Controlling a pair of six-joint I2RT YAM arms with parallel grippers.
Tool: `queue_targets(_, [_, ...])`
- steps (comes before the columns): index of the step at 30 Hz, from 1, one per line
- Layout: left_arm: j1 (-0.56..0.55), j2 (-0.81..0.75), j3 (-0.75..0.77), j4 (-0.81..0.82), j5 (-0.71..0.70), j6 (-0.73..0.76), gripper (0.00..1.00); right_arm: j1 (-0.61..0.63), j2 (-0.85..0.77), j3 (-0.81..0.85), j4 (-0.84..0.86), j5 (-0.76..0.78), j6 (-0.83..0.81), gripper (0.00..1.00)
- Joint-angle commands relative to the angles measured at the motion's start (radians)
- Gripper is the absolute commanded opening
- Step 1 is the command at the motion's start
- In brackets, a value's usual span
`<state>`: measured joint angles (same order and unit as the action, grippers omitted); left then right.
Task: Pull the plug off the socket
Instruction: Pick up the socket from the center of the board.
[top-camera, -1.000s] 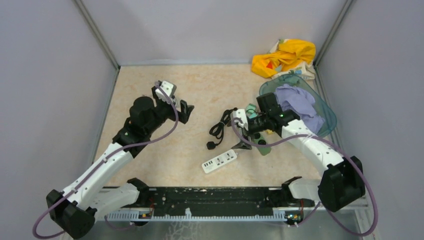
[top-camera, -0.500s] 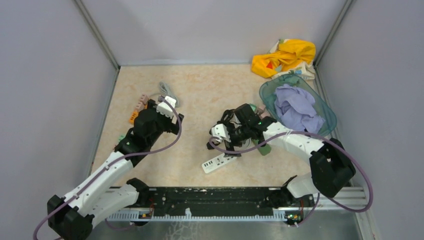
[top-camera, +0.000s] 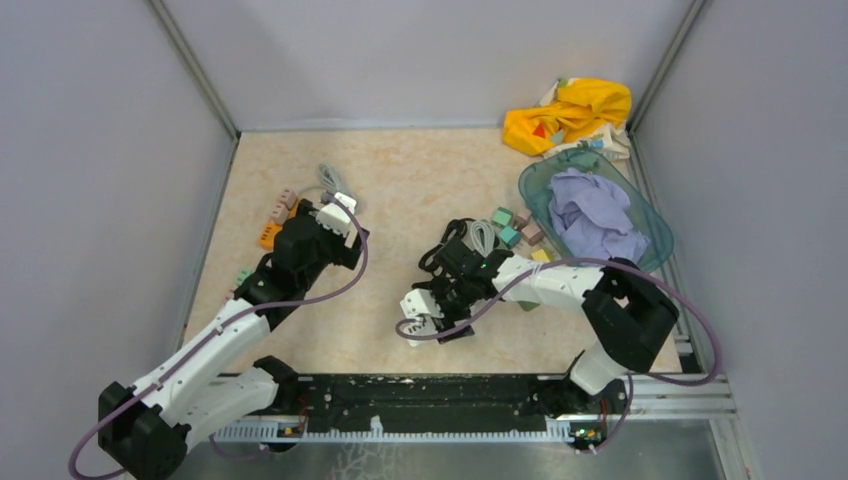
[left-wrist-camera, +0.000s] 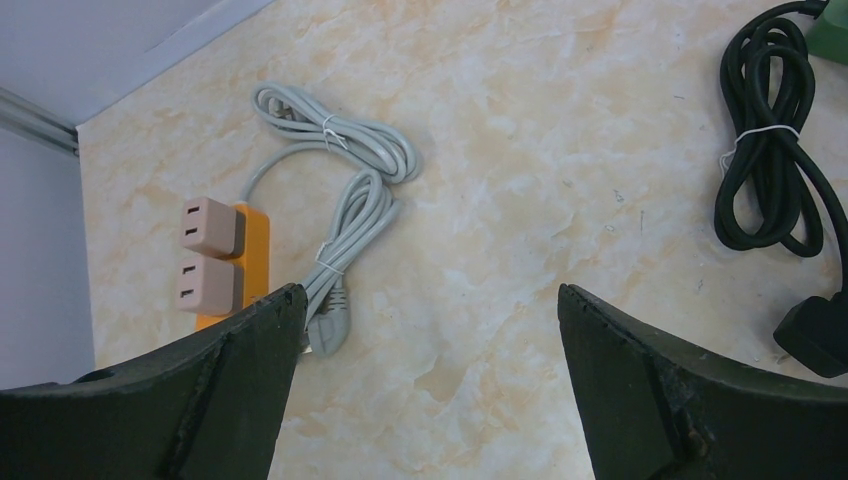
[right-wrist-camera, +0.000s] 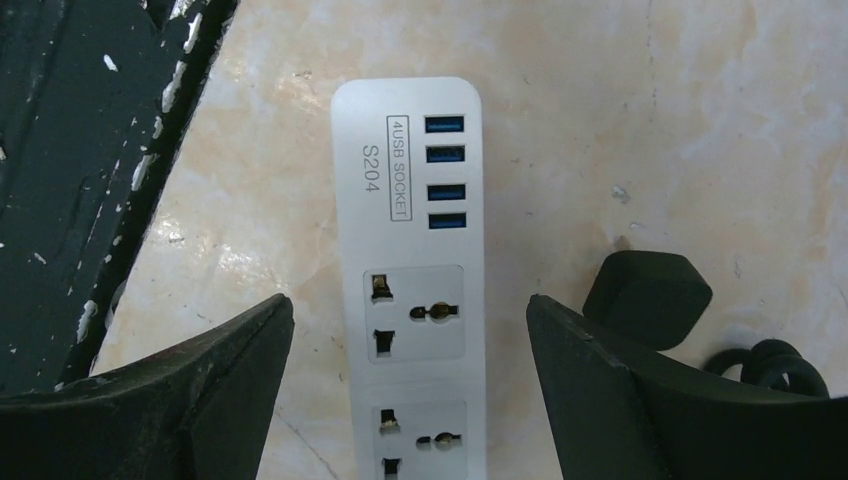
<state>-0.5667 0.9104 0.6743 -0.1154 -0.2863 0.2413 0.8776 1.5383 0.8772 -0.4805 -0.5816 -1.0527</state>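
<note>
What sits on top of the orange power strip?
Two beige plugs sit in the orange power strip; its lower end is hidden behind a finger of the left gripper.

We find a beige marbled table (top-camera: 400, 170). Lying directly on it:

- a white power strip (right-wrist-camera: 410, 300), with a black plug (right-wrist-camera: 648, 297) just beside it
- a coiled black cable (left-wrist-camera: 768, 170)
- a grey cable bundle (left-wrist-camera: 345, 170)
- an orange socket block (left-wrist-camera: 255, 250)
- a teal basket (top-camera: 658, 235)
- a yellow cloth (top-camera: 570, 115)
</note>
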Motion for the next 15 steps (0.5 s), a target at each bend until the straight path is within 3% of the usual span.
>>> queue_targets(1, [0.004, -0.014, -0.01, 0.014, -0.018, 0.016, 1.0, 0.038, 0.041, 0.018, 0.002, 0.079, -0.028, 0.83])
queue_targets(4, [0.004, -0.017, -0.013, 0.017, -0.015, 0.018, 1.0, 0.042, 0.072, 0.032, -0.005, 0.098, -0.016, 0.67])
queue_targets(12, [0.005, -0.025, -0.013, 0.021, -0.01, 0.021, 1.0, 0.04, 0.067, 0.079, -0.023, 0.088, 0.035, 0.07])
queue_targets(15, [0.004, -0.028, -0.016, 0.024, -0.007, 0.019, 1.0, -0.002, 0.025, 0.132, -0.036, 0.019, 0.081, 0.0])
